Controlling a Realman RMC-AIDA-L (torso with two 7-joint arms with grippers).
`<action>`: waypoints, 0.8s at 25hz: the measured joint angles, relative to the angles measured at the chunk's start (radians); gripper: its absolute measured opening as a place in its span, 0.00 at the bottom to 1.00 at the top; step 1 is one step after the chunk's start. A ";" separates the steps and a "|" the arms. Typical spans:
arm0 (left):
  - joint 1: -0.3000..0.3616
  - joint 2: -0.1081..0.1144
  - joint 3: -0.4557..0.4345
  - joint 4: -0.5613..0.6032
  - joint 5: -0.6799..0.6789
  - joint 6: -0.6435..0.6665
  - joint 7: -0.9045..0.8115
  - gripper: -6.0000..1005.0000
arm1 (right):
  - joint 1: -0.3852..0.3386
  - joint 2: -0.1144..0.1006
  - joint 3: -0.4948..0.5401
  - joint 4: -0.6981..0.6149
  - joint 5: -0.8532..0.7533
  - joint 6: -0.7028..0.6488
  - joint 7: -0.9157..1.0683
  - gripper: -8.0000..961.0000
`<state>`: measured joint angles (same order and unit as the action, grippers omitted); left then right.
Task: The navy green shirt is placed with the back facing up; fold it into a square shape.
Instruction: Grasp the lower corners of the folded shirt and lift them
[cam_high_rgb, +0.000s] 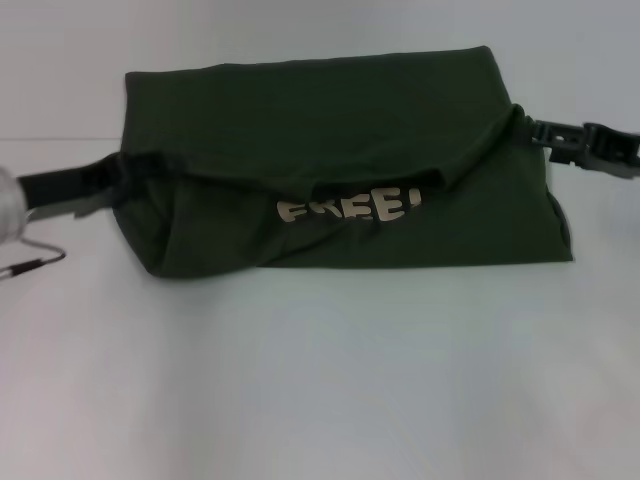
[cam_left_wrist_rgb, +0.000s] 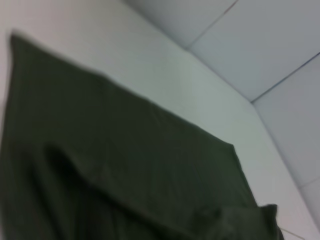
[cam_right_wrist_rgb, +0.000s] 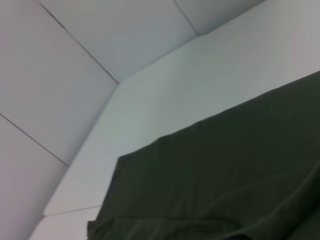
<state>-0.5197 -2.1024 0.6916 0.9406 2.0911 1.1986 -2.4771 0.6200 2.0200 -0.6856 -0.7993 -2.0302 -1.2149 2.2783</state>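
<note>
White tabletop (cam_high_rgb: 320, 380), plain surface. Navy green shirt (cam_high_rgb: 330, 130) lies on it toward the far side, folded over, cream lettering (cam_high_rgb: 350, 209) showing at the near fold edge.

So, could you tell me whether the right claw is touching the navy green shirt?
Touching. In the head view the right claw meets the navy green shirt at its right edge, fabric bunched against its tip.
</note>
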 joint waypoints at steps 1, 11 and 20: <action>-0.003 0.013 -0.015 -0.035 -0.005 0.018 0.001 0.77 | -0.013 -0.003 0.001 0.006 0.020 -0.010 -0.012 0.98; -0.032 0.034 -0.028 -0.237 -0.002 -0.059 0.100 0.77 | -0.040 -0.011 -0.002 0.023 0.052 -0.034 -0.023 0.98; -0.041 0.025 0.005 -0.288 0.005 -0.131 0.119 0.76 | -0.038 -0.012 0.002 0.045 0.053 -0.041 -0.033 0.98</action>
<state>-0.5603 -2.0778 0.6970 0.6531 2.0966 1.0678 -2.3582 0.5816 2.0081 -0.6831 -0.7539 -1.9776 -1.2564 2.2457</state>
